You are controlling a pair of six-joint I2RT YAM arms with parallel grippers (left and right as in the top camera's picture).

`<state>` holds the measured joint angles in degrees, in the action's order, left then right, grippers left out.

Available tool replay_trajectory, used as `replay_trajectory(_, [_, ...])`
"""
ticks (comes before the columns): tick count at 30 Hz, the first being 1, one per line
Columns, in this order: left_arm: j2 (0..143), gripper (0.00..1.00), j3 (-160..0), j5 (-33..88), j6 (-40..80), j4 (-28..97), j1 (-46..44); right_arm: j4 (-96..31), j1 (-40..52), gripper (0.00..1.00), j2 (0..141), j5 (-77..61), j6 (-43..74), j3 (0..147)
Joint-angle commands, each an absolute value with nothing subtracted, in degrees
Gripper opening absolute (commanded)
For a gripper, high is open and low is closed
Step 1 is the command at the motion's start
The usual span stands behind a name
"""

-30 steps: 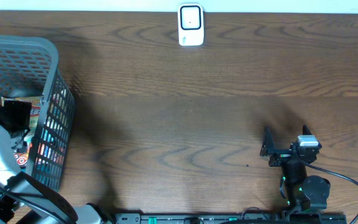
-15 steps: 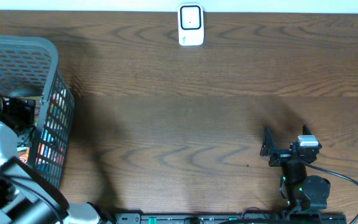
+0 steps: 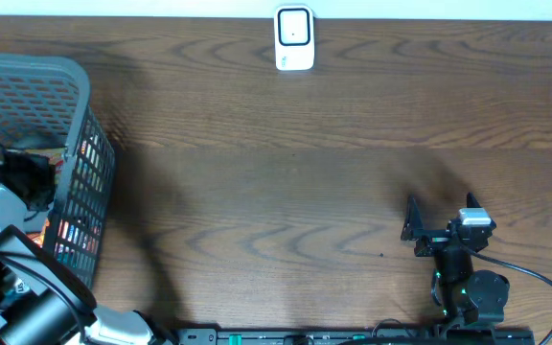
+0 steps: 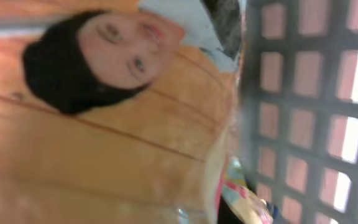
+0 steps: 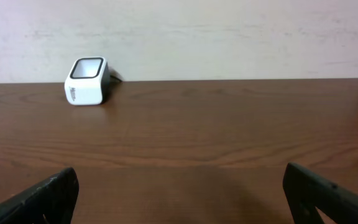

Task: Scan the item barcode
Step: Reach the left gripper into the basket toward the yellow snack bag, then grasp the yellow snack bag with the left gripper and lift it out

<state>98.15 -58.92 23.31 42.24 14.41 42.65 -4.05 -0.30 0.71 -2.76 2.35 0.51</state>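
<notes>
The item, an orange packet (image 4: 104,143) printed with a face, fills the left wrist view, blurred and very close. My left gripper (image 3: 29,177) is down inside the grey basket (image 3: 65,77) at the table's left edge and is shut on that packet; its fingers are hidden in its own view. The basket's mesh wall (image 4: 303,112) runs down the right of that view. The white barcode scanner (image 3: 294,38) stands at the far middle edge of the table, also seen as the scanner (image 5: 87,81) ahead and to the left of my right gripper (image 3: 408,222), which is open and holds nothing.
More colourful packets (image 3: 75,196) show through the basket's side. Bare wooden table (image 3: 276,192) lies between the basket, the scanner and the right arm. A pale wall (image 5: 229,31) rises behind the scanner.
The left gripper has sunk a little deeper into the basket and closed from open to shut. The right arm has not moved.
</notes>
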Motion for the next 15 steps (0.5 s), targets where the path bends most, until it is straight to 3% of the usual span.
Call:
replay_trajectory(1, [92.09, 0.08, -59.75, 26.57, 42.24, 14.87, 42.37, -4.16, 0.10, 0.99, 0.38, -2.48, 2.09, 0.32])
replay_trajectory(10, [73.91, 0.11, -59.75, 26.04, 39.31, 17.89, 42.37, -4.16, 0.10, 0.99, 0.38, -2.48, 2.09, 0.32])
replay_trajectory(12, [71.37, 0.15, -59.75, 25.85, 37.91, 18.79, 42.37, -4.16, 0.10, 0.99, 0.38, -2.48, 2.09, 0.32])
replay_trajectory(15, [69.10, 0.15, -59.75, 19.77, 36.91, 23.66, 42.37, -4.16, 0.10, 0.99, 0.38, -2.48, 2.09, 0.32])
